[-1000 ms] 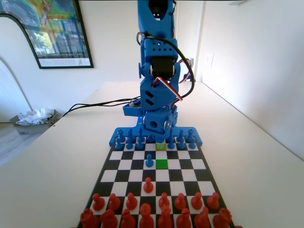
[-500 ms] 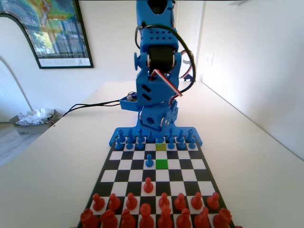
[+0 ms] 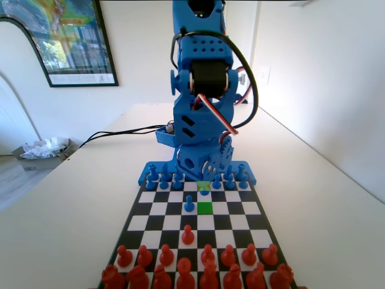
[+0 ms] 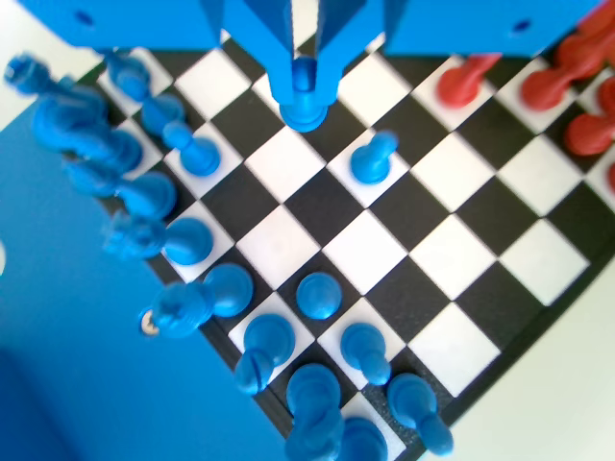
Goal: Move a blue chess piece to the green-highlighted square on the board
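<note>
White walls, a framed poster (image 3: 60, 39) and a pale table (image 3: 78, 198) surround the board (image 3: 150, 208) in the fixed view. At the board's far end the gripper (image 4: 306, 84) is clenched on the blue chess piece (image 4: 306, 104); in the wrist view both jaws press against the pawn's head and stem while its flared base shows below them. In the fixed view this pawn (image 3: 204, 189) hangs over the yellow-olive square (image 3: 203, 186), just beyond the green-highlighted square (image 3: 205, 208), which carries no piece. Compared with half a second earlier, the pawn has come away from the blue pawn row and now sits in front of it, and the arm's lower housing has shifted slightly toward the picture's right and nearer the camera. Another blue pawn (image 3: 189, 205) stands on the square just left of the green one in the fixed view, with a red pawn (image 3: 187, 235) farther forward in the same file. Red pieces (image 3: 198, 271) line the near end of the board.
</note>
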